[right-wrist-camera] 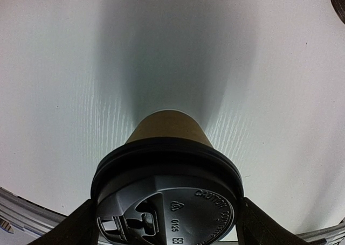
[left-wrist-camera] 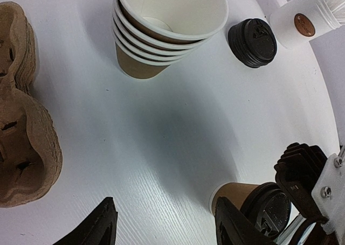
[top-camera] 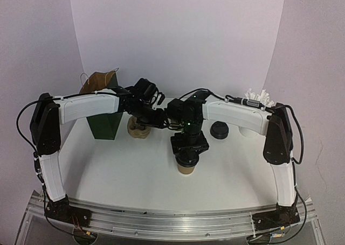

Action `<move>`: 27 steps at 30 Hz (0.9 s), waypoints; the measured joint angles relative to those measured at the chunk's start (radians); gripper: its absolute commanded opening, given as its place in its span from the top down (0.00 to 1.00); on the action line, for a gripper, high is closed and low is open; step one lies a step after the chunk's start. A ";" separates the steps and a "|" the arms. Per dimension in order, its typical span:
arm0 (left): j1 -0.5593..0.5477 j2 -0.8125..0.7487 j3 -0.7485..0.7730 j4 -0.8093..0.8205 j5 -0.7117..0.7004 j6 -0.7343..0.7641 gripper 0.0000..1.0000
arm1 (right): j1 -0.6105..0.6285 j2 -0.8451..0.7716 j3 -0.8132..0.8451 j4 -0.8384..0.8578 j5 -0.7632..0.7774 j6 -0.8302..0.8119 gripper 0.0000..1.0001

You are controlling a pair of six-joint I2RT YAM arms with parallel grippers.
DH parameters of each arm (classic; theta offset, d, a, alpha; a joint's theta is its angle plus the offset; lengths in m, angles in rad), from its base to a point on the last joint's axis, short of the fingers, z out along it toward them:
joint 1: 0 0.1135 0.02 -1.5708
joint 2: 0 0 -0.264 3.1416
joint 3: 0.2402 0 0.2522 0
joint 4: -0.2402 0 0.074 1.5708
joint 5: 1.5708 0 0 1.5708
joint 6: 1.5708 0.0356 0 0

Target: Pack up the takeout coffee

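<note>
1. The black dome lid of the takeout coffee point(right-wrist-camera: 167, 202) carries raised lettering. We read "CAUTION" along its rim, and the letters after it are cut off. Beside a small triangle mark are digits that look like "0125".
2. The white cup of wrapped sticks point(left-wrist-camera: 302, 19) has a round brown sticker, but its print is too small for us to read.
3. The takeout coffee stands upright on the table point(top-camera: 135, 169), near the middle and toward the near edge, directly beneath the right arm's wrist.
4. The right gripper point(right-wrist-camera: 170, 226) sits over the lid with one finger at each side of the rim. We cannot tell whether it presses the lid or only flanks it.
5. The left gripper point(left-wrist-camera: 164, 231) has its fingers spread apart above bare table, holding nothing, with the coffee just to one side.
6. A stack of lidless brown cups point(left-wrist-camera: 161, 35) stands farther back, with a pile of black lids point(left-wrist-camera: 252, 42) beside it and the white cup just beyond.
7. A stack of brown pulp cup carriers point(left-wrist-camera: 21, 121) lies at the other side of the left wrist view.
8. A dark green bag point(top-camera: 105, 124) stands at the back left, with brown paper and handle loops showing above it.
9. The table is matte white with a faint grain, and the arms cast soft shadows on it.
10. A pale curved backdrop point(top-camera: 178, 35) closes off the room behind, and a metal rail point(top-camera: 161, 221) along the near edge holds both arm bases.
</note>
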 measured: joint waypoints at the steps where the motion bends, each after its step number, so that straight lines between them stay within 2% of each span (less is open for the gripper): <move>1: 0.000 0.000 0.000 0.000 0.000 0.000 0.39 | 0.000 0.000 0.000 0.000 0.000 0.000 0.16; 9: 0.000 0.000 0.000 0.000 0.000 0.000 0.39 | 0.000 0.000 0.000 0.000 0.001 -0.005 0.25; 27: 0.000 0.000 0.013 -0.006 0.000 0.000 0.39 | 0.000 -0.022 -0.046 0.032 0.005 -0.044 0.23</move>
